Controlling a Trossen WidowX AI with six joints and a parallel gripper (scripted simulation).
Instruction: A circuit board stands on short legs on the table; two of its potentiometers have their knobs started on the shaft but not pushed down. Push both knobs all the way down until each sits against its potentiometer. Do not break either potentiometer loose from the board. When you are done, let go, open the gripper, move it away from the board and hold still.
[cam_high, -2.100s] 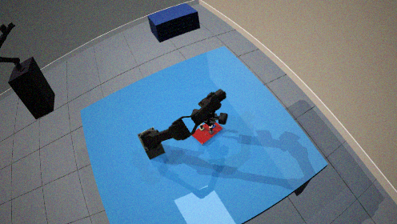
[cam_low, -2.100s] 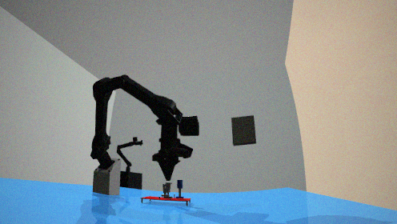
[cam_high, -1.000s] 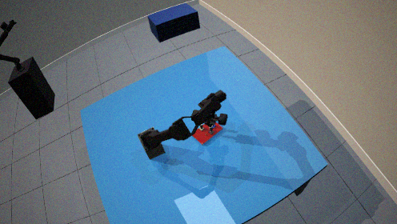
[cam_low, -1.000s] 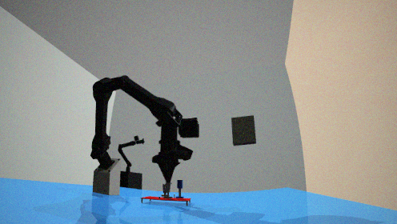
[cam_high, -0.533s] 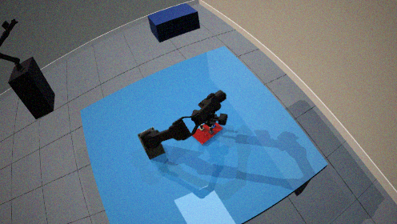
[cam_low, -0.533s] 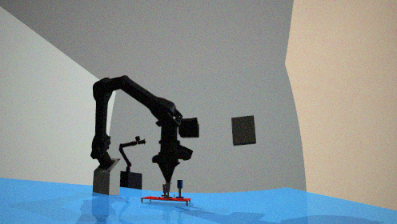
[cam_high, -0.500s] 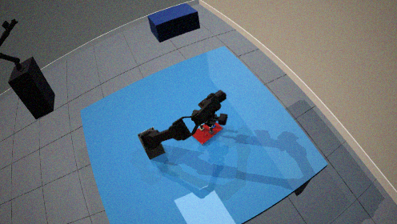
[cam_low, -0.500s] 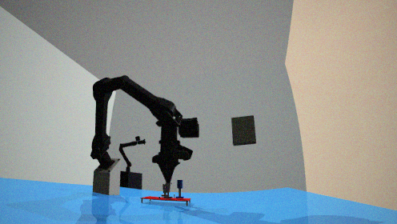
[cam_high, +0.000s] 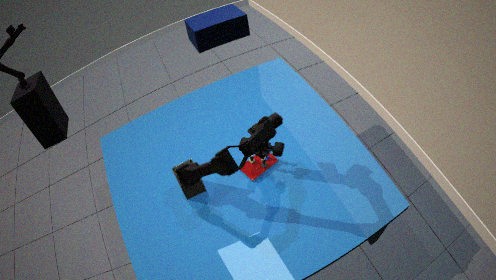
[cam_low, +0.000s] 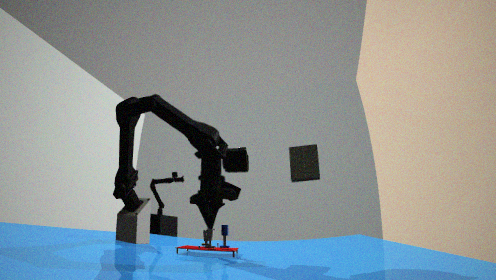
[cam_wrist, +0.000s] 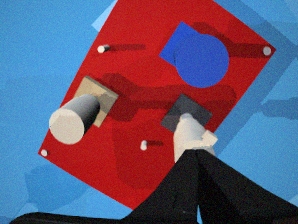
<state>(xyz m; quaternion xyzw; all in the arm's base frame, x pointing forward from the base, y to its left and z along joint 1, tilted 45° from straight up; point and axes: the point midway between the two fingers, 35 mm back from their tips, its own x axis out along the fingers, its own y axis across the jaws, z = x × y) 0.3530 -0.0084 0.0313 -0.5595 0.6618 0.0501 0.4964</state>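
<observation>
The red board (cam_high: 252, 173) (cam_low: 186, 247) (cam_wrist: 145, 20) stands on short legs. A blue knob (cam_low: 225, 230) (cam_wrist: 202, 61) stands over a blue potentiometer (cam_wrist: 172, 45); the exterior view shows thin shaft below it. A white-topped knob (cam_wrist: 67, 126) stands over the tan potentiometer (cam_wrist: 106, 114). A pale knob with a side pointer (cam_wrist: 186, 137) stands over the dark grey potentiometer (cam_wrist: 171, 117). My gripper (cam_low: 211, 228) (cam_wrist: 194, 158) is shut and empty, its tips at the top of this pale knob, partly hiding it. Contact, and any gap under the pale and white-topped knobs, cannot be told.
Small white posts (cam_wrist: 103, 48) (cam_wrist: 144, 145) stand up from the board between the potentiometers. The arm's base (cam_high: 189, 180) (cam_low: 132, 227) stands on the blue table. A second arm on a dark pedestal (cam_high: 41, 112) and a blue box (cam_high: 222, 32) stand farther away.
</observation>
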